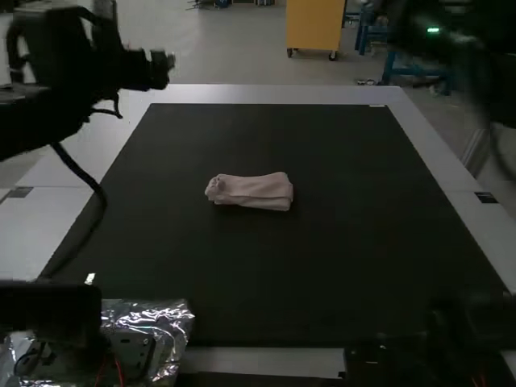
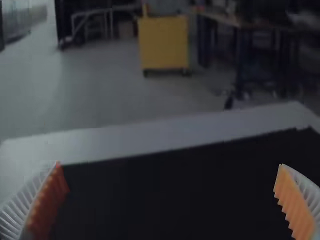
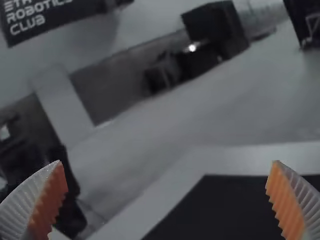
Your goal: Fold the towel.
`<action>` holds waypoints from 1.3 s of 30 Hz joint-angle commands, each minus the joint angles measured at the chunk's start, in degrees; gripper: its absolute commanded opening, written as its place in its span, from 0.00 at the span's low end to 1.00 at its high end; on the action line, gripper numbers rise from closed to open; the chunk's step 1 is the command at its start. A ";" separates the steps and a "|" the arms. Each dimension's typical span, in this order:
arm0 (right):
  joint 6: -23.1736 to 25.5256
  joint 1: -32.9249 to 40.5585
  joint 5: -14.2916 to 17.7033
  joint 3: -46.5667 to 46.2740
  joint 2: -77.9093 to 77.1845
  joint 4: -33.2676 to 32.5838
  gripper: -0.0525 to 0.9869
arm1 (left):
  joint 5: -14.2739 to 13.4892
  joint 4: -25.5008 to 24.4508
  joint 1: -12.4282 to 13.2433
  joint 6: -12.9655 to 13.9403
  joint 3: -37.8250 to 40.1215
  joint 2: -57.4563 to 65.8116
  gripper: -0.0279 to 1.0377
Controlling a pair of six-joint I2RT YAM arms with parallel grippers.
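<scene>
Beyond the far edge of the table (image 1: pixel 258 93), a grey floor (image 2: pixel 100 95) spreads in dim light. A yellow cabinet (image 2: pixel 162 42) stands there (on little dark casters, too), with a dark-legged workbench (image 2: pixel 225 19) to its right and a pale frame (image 2: pixel 111 24) to its left.

One towel (image 1: pixel 251 190), one mat (image 1: pixel 339 258), one table (image 1: pixel 266 94), two arms (image 1: pixel 56 105), probably one foil sheet (image 1: pixel 171 322).

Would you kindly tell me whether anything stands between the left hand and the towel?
Nothing visible does; the cable by the left arm droops to the left of both left hand and towel.
</scene>
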 commanded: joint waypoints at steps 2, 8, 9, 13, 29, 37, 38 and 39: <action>-0.24 -4.94 2.41 -6.31 -12.84 -2.79 0.93 | -2.16 -1.84 1.65 1.18 0.37 -8.38 0.94; 0.37 -11.88 -0.05 -11.50 -33.67 -10.96 0.93 | -2.34 -6.23 5.87 1.53 -3.15 -23.14 0.94; 0.37 -12.58 -0.05 -11.85 -36.39 -12.63 0.93 | -2.42 -7.20 6.14 1.53 -3.94 -25.87 0.94; 0.63 -14.60 0.48 -12.12 -46.76 -19.23 0.93 | -2.51 -11.15 6.57 1.62 -7.72 -36.59 0.94; -36.63 -14.78 29.75 -28.73 -55.11 -18.61 0.93 | -3.65 -11.07 6.22 8.47 -22.92 -55.31 0.94; -47.88 -14.96 36.96 -55.80 -55.20 5.56 0.93 | -0.23 11.87 6.22 11.81 -44.90 -55.31 0.94; -48.32 -14.96 39.59 -58.35 -55.20 8.64 0.93 | -0.49 13.45 6.31 10.14 -46.57 -55.31 0.94; -47.88 -15.04 41.26 -58.70 -55.20 7.41 0.93 | -1.90 15.04 6.49 9.70 -47.89 -55.31 0.94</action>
